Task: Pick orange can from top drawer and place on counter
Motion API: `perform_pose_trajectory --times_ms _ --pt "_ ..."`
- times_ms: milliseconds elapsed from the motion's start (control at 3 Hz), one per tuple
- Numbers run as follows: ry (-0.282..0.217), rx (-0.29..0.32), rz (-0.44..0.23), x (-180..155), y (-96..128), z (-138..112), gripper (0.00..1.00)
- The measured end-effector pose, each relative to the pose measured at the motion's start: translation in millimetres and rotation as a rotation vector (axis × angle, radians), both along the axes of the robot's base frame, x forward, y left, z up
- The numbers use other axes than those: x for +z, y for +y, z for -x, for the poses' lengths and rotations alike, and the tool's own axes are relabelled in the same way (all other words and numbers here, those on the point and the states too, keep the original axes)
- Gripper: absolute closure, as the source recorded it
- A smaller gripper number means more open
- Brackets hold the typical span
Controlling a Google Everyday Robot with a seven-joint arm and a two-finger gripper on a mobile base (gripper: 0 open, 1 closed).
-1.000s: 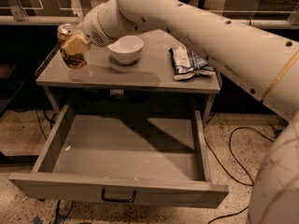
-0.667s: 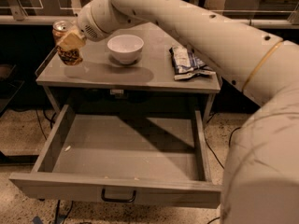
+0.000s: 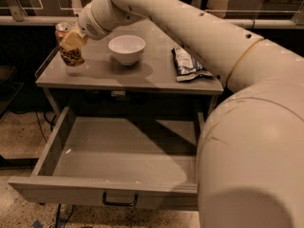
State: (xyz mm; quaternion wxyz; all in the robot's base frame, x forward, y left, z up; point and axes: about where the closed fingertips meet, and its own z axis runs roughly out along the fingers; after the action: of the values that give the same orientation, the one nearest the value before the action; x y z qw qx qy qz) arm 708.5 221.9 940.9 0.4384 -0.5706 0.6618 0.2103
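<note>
The orange can [image 3: 70, 48] is upright at the far left of the counter [image 3: 109, 74], its silver top showing; I cannot tell if it rests on the surface or hangs just above it. My gripper [image 3: 72, 41] is at the end of the white arm that comes in from the right, and its cream fingers [image 3: 73, 39] are shut across the can's upper body. The top drawer [image 3: 124, 160] is pulled fully out below the counter and its inside is bare, with its black handle [image 3: 119, 202] at the front centre.
A white bowl [image 3: 127, 48] stands on the counter just right of the can. A crumpled snack bag [image 3: 187, 64] lies at the counter's right. My arm's big white link [image 3: 251, 141] fills the right side. Glass rails run behind the counter.
The gripper has carried the can slightly left and further back over the counter's left end. The bowl, bag and drawer have not moved.
</note>
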Motion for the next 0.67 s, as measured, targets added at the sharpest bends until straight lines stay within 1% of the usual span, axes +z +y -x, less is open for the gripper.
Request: perform_pose_trajectory --times_ms 667 --pt "0.044 0.006 -0.004 -26.7 -1.7 -16.7 1.0"
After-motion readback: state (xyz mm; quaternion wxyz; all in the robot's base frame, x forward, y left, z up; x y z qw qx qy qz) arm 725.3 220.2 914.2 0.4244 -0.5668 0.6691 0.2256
